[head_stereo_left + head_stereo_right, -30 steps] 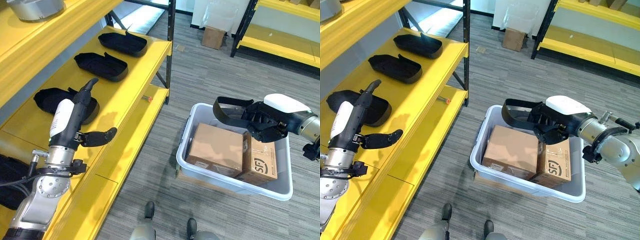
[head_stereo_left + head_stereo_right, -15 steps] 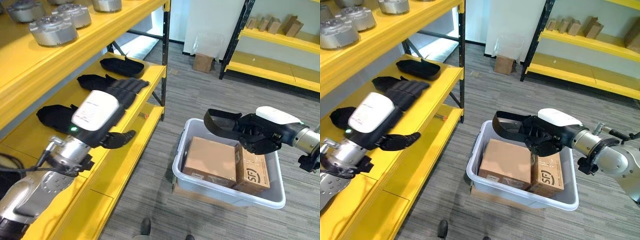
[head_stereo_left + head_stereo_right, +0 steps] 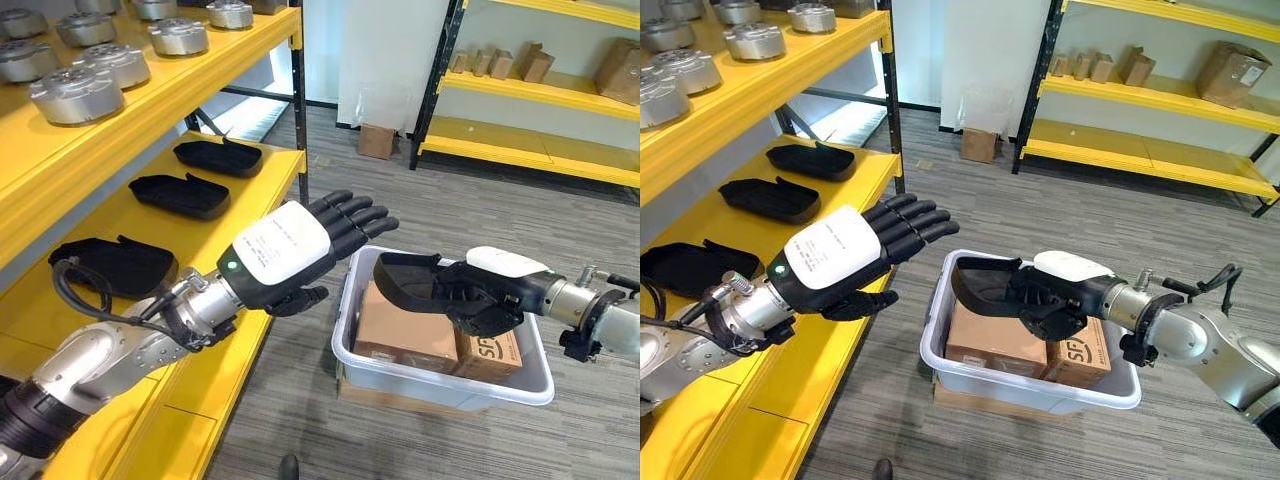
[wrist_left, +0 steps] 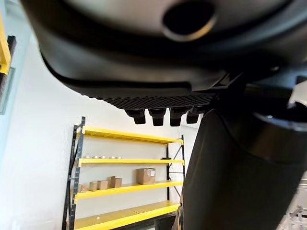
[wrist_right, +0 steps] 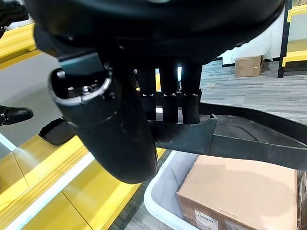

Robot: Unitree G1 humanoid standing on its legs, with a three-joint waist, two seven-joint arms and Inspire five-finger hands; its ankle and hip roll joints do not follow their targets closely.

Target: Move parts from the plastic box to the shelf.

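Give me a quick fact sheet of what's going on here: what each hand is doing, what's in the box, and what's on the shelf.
left hand: open, holding nothing, raised between shelf and box
right hand: curled round a black part, above the box
plastic box: on the floor, holds cardboard cartons
shelf: three black parts on the middle level
upper level: round metal parts

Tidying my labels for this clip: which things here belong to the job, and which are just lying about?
Belongs to the job:
- black part gripped in the right hand
- plastic box
- yellow shelf with black parts placed
- left hand, open

Lying about:
- cardboard boxes in the plastic box
- metal discs
- far shelf
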